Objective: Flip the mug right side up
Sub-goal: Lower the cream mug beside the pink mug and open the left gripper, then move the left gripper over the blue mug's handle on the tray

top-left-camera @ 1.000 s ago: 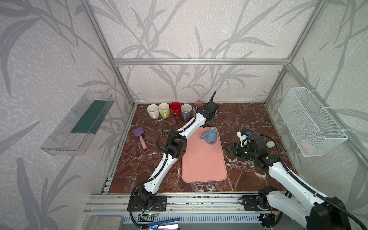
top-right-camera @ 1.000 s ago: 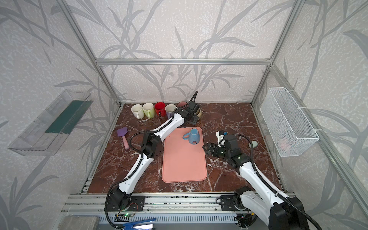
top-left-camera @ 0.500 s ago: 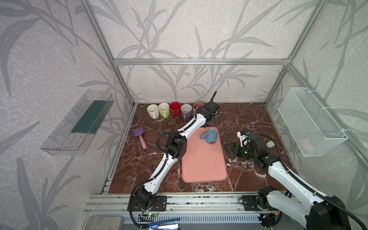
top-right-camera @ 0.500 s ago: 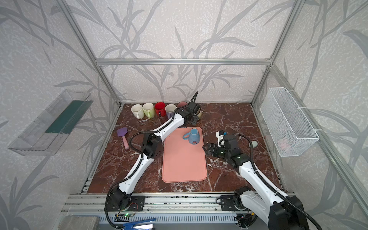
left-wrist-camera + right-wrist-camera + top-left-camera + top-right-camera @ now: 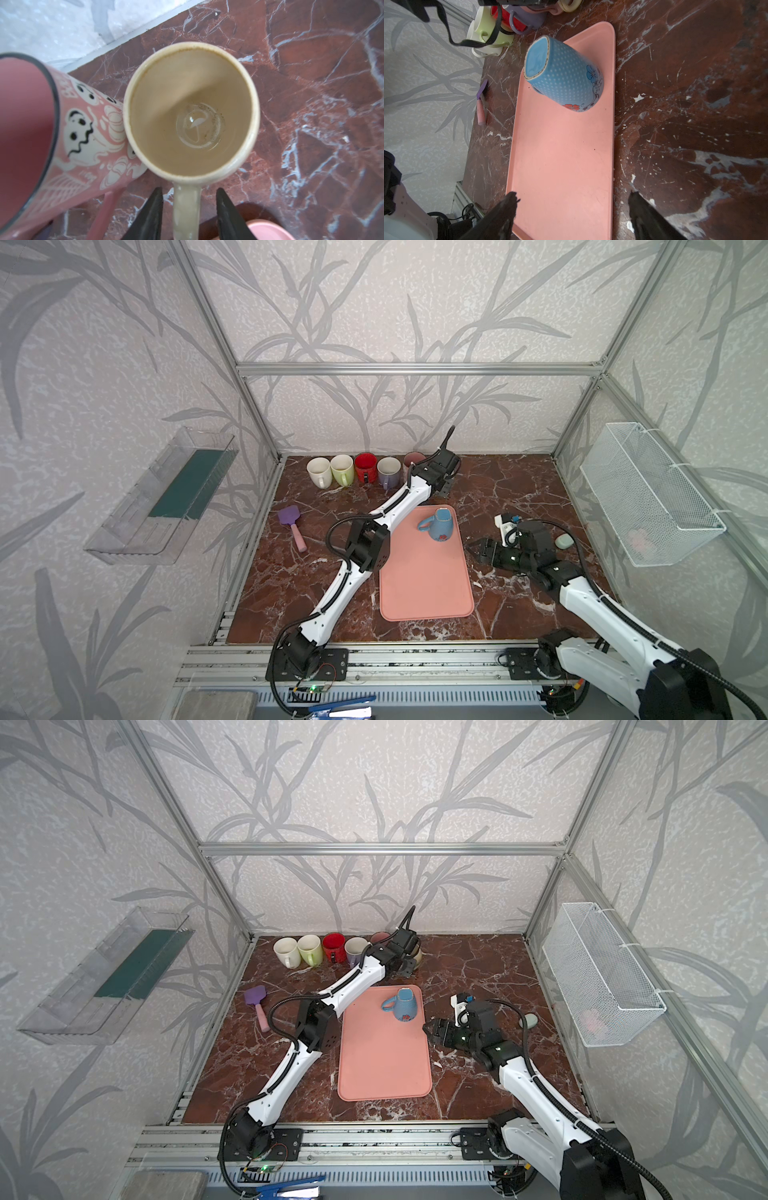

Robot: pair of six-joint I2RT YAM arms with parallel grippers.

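A blue dotted mug with flowers stands upside down, base up, at the far end of the pink tray; both top views show it. My right gripper is open and empty, low over the tray's right edge, short of the mug. At the back, my left gripper is open, a finger on each side of a beige mug's handle with gaps. That beige mug stands upright, touching a pink ghost-print mug.
White, green, red and purple mugs line the back wall. A purple spatula lies left of the tray. A small grey-green object lies right. A wire basket and clear shelf hang on the side walls.
My left gripper's jaws are open around the beige mug's handle. My left gripper has shifted slightly towards the back and right, my right arm has not visibly shifted, and the blue mug has not moved.
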